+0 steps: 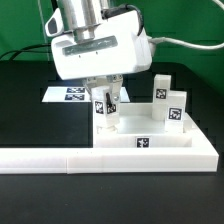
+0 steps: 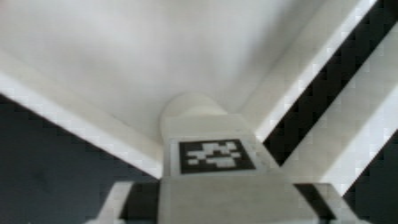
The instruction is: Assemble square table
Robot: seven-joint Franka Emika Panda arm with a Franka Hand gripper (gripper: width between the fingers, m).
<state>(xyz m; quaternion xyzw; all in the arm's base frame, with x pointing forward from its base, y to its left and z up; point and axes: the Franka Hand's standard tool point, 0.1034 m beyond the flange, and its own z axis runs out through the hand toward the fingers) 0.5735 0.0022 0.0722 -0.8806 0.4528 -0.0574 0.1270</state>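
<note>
White plastic made up the nearest thing in the exterior view: the long L-shaped rail (image 1: 60,160), laid across the front of the black table (image 1: 20,110) and turning back along the exterior view's right. Just behind the rail, with a narrow gap between them, the square slab (image 1: 150,140) of the table was seen lying flat, with a black-and-white tag on its front side. On the slab's near corner at the exterior view's left, a leg block (image 1: 103,112) was seen standing upright, its tag facing the camera. The gripper (image 1: 106,98) was held directly over that corner, its fingers (image 1: 113,98) closed against the sides of the leg block; in the wrist view the same leg block (image 2: 214,150) was seen between the fingertips (image 2: 125,205), tag forward, with the slab (image 2: 178,50) spread pale beyond it. On the slab, toward the exterior view's right, two more leg blocks (image 1: 160,90) (image 1: 174,108) were seen standing close together, well apart from the gripper. Behind the slab, partly hidden by the arm, the marker board (image 1: 68,95) was seen lying flat on the table. Beyond that, a green backdrop (image 1: 20,25) was seen.
</note>
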